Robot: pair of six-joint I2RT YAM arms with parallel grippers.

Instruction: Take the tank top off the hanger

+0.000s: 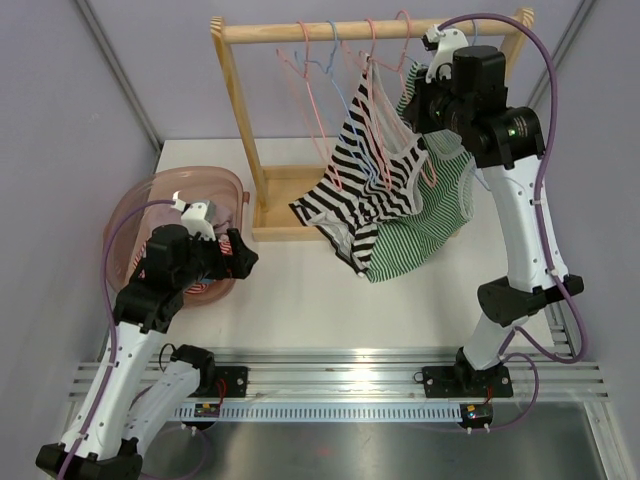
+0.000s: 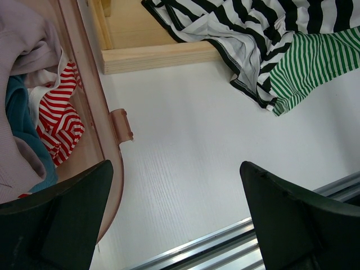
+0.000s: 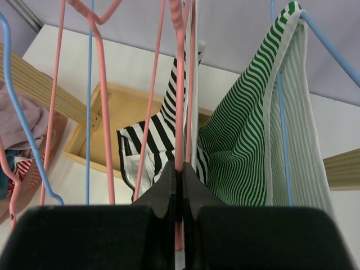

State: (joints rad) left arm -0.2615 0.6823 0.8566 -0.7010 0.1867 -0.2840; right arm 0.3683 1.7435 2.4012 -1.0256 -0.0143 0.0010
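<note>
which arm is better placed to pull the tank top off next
Right: right gripper shut on the pink hanger carrying the black-striped top; left gripper open, low by the basket.

The pink hanger (image 3: 179,84) and neighbouring hangers (image 3: 101,112) are crowding the rail (image 1: 260,32), leaving only thin gaps. The black-and-white top (image 1: 365,170) and green top (image 1: 440,215) are blocking the rack base (image 1: 280,205), while bare table (image 1: 300,300) is lying open beside the basin (image 1: 135,200).

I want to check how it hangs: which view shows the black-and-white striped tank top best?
The top external view: nearly the whole black-and-white striped tank top shows, straps to hem. The left wrist view catches only its lower hem; the right wrist view only a strip behind the pink hanger.
</note>
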